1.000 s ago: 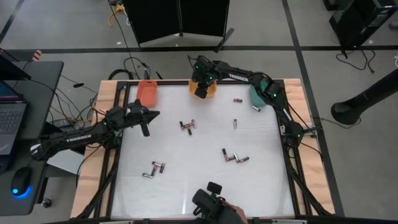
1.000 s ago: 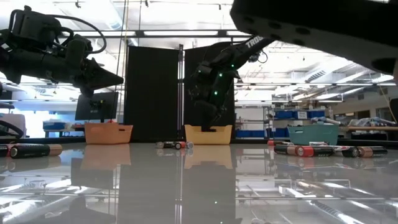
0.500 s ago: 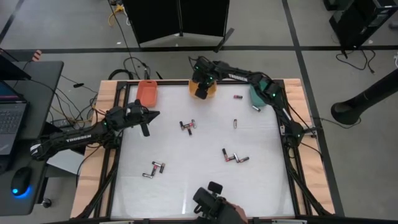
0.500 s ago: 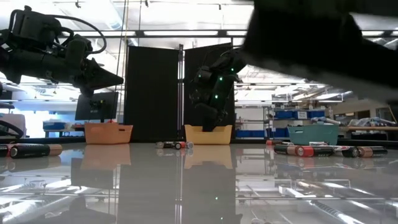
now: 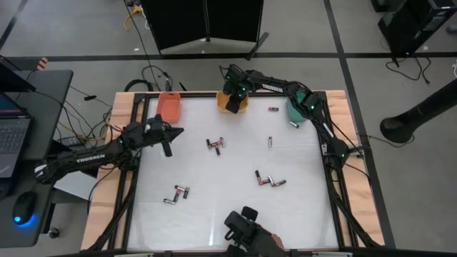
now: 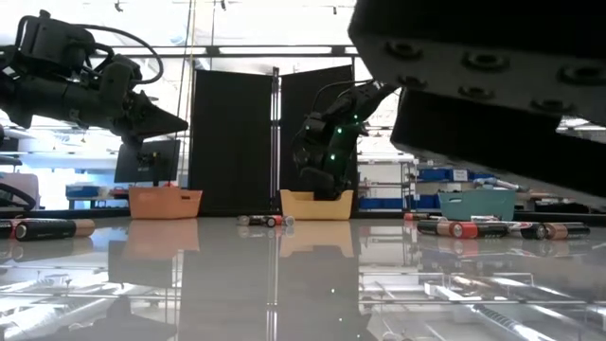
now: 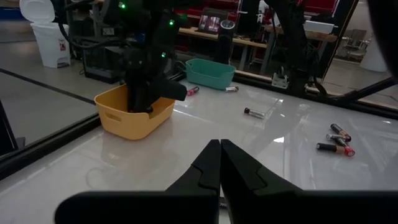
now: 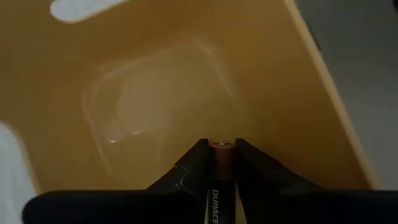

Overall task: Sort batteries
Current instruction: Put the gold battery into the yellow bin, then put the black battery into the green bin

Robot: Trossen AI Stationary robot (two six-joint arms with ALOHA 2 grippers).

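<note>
My right gripper (image 5: 233, 100) reaches down into the yellow bin (image 5: 243, 106) at the table's back middle. In the right wrist view its fingers (image 8: 198, 157) flank a battery (image 8: 219, 163) pointing at the bin's yellow floor. Loose batteries lie on the white table: a cluster (image 5: 216, 145) left of centre, one (image 5: 270, 141) right of centre, one (image 5: 272, 110) near the back, one (image 5: 293, 124) by the teal bin, a group (image 5: 267, 180) at the centre right, and a group (image 5: 176, 193) at the front left. My left gripper (image 5: 168, 148) hovers shut over the table's left side.
An orange bin (image 5: 169, 106) stands at the back left and a teal bin (image 5: 294, 108) at the back right. A dark bulky object (image 5: 243, 227) sits at the table's front edge and blocks the upper right of the low view (image 6: 492, 76).
My right gripper has shifted slightly inside the yellow bin. The dark object at the front edge has moved a little. The left arm has stayed still.
</note>
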